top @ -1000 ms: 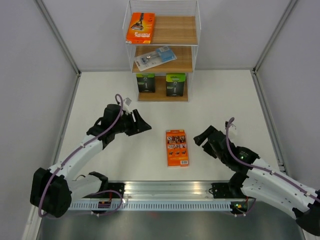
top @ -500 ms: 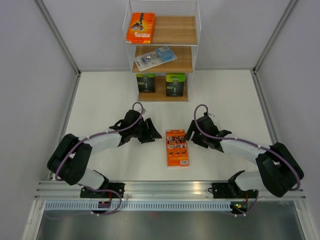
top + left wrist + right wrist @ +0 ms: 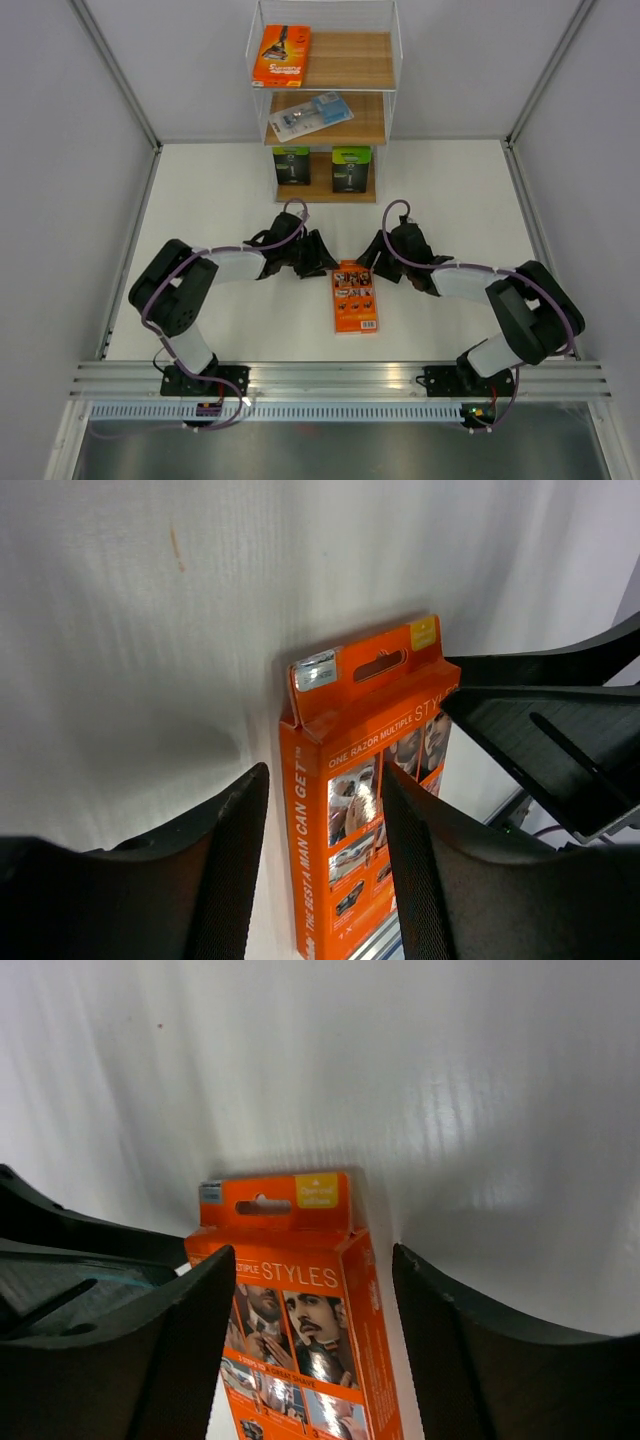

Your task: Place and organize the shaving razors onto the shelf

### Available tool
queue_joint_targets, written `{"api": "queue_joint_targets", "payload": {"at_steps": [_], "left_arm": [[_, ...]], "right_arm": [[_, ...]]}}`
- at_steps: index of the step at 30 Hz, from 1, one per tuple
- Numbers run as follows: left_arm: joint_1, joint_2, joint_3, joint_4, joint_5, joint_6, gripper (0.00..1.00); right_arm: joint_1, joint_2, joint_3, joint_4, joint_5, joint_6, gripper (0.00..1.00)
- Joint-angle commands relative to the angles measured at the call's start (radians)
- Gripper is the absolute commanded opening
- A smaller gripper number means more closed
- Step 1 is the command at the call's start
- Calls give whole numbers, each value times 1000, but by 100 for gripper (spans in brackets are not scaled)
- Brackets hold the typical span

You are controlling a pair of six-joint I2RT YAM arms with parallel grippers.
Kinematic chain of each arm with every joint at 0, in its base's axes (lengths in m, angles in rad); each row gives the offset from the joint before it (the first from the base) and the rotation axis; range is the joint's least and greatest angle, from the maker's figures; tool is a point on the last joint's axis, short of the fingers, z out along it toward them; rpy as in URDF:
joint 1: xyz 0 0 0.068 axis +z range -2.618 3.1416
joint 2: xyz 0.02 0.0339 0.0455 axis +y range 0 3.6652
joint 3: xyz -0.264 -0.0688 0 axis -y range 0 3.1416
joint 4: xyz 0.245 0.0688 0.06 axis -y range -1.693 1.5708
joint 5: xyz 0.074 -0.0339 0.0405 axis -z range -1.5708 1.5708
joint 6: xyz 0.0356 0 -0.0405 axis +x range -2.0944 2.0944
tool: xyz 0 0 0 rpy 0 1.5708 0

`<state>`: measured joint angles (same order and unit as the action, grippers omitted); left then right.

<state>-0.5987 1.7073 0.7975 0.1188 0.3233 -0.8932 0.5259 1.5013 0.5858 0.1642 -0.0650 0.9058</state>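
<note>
An orange razor pack [image 3: 354,296] lies flat on the white table, hang-tab end toward the shelf [image 3: 372,120]. My left gripper [image 3: 322,256] is open at the pack's far left corner. My right gripper [image 3: 374,256] is open at its far right corner. In the left wrist view the pack [image 3: 350,780] sits between my open fingers [image 3: 228,865]. In the right wrist view the pack [image 3: 300,1290] lies between both wide-open fingers [image 3: 470,1355]. On the shelf are another orange pack [image 3: 281,55] on top, a light-blue blister pack [image 3: 310,115] in the middle, and two black packs [image 3: 291,165] [image 3: 351,168] at the bottom.
The shelf stands against the back wall at the middle. Grey walls [image 3: 70,150] close in the table on the left, right and back. A metal rail [image 3: 330,380] runs along the near edge by the arm bases. Each gripper shows in the other's wrist view [image 3: 560,730] [image 3: 60,1270].
Both arms have swung in from the sides and reached forward, closing on the far end of the orange pack on the table. The pack has not moved.
</note>
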Motion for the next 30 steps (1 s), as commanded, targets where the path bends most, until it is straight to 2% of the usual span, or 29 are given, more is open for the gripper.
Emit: {"api": "queue_joint_targets", "payload": {"at_steps": [1, 2, 7, 10, 14, 21, 30], "left_arm": [[-23, 23, 48, 47, 3, -42, 55], [-32, 29, 52, 50, 3, -46, 54], [-52, 43, 80, 50, 8, -50, 48], [-55, 46, 89, 50, 11, -46, 40], [-55, 29, 121, 48, 10, -13, 34], [-56, -64, 233, 19, -12, 117, 34], [-110, -251, 253, 21, -107, 195, 35]], "right_arm": [[-1, 46, 9, 55, -65, 31, 66], [-1, 51, 11, 58, -74, 34, 61], [0, 40, 31, 32, -107, 30, 49], [-1, 7, 49, 6, -99, 13, 43], [0, -47, 86, 9, -105, -21, 41], [2, -159, 177, 0, -122, -74, 39], [48, -332, 226, -2, -96, -166, 39]]}}
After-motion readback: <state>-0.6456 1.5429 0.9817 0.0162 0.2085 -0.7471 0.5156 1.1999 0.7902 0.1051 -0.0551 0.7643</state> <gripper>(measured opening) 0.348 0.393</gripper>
